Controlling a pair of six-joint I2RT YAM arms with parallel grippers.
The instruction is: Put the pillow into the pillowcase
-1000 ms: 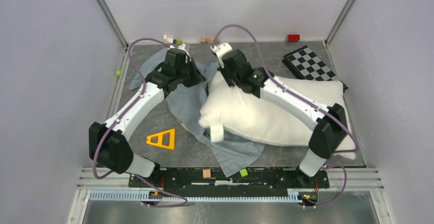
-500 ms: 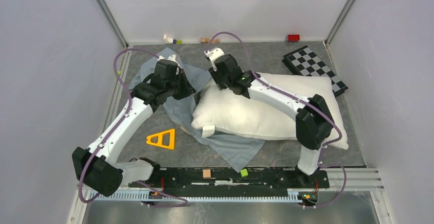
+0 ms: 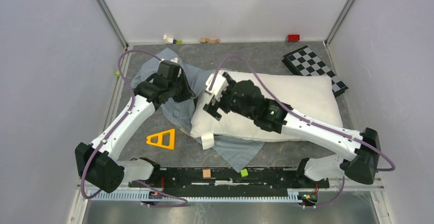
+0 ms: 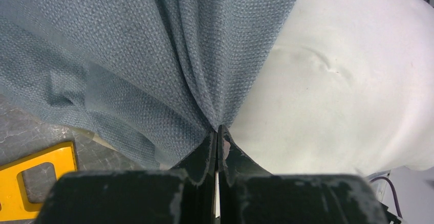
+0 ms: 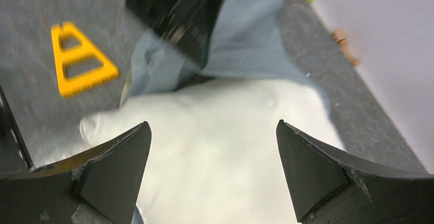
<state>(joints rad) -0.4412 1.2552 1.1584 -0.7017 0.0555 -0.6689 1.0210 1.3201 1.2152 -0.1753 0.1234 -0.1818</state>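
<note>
- pillow: plump, plain white, rectangular, lightly dented. It lies lengthwise on the centre-right of the dark grey counter, and almost all of it is uncovered.
- A small white tag sticks out at the pillow's near-left corner.
- pillowcase: wrinkled blue-grey cloth spread left of the pillow and under its left end. One flap pokes out below the pillow toward the near edge.
- left fingers: pressed together, pinching a gathered fold of the pillowcase, which fans up from the tips right at the pillow's left edge.
- right fingers: spread wide with nothing between them, over the pillow's left end. Cannot tell if they touch it.
- Left wrist view only: the pillowcase's fine woven texture, small creases on the pillow, and the pinch itself. In the top view the wrist hides the pinch.
- Right wrist view only: the gap between the open fingers, though the view is blurry. The left arm's dark wrist is at the top of it.
- Top view only: the whole layout and both arms.
- Counts: one pillow, one pillowcase, two arms, one yellow triangle and one checkered board touching the pillow's far-right corner.
- Small bits: red block, wooden piece and white block at the back wall. A tan block and a green block sit on the near rail.
</note>
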